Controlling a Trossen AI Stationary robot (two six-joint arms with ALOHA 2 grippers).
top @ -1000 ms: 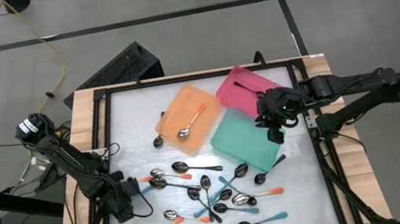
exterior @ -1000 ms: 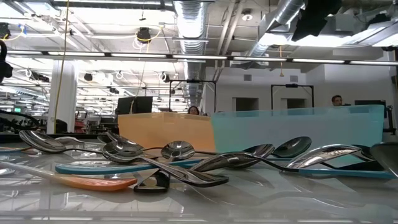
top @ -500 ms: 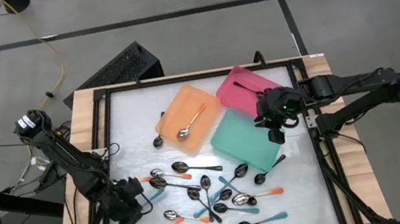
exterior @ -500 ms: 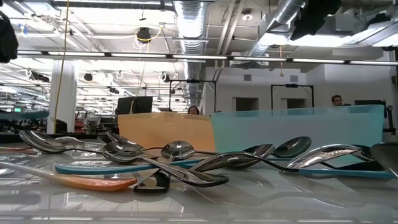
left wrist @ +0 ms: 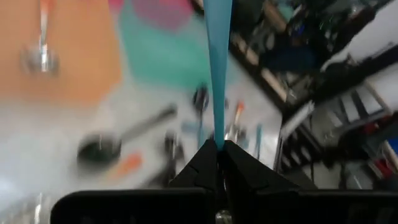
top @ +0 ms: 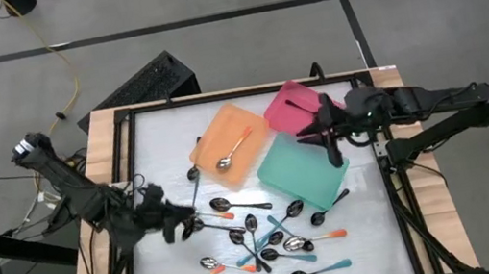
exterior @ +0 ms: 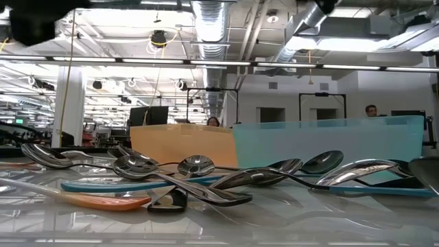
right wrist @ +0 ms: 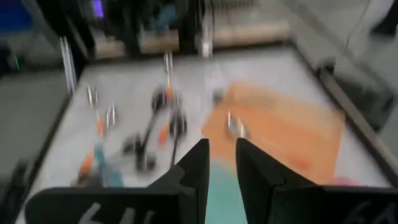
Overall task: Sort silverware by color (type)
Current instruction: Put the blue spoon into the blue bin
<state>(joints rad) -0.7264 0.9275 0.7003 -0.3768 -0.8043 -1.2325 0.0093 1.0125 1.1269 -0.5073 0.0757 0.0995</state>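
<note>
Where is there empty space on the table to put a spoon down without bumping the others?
The table is bare along its far left, between the frame and the orange tray. The near right corner, below the teal tray, is also bare. The near middle is crowded with the spoon pile, beside the left gripper.

Most of the silverware (top: 259, 237) is still a jumbled pile near the table's front edge, plus one orange-handled spoon (top: 233, 150) lying in the orange tray.
</note>
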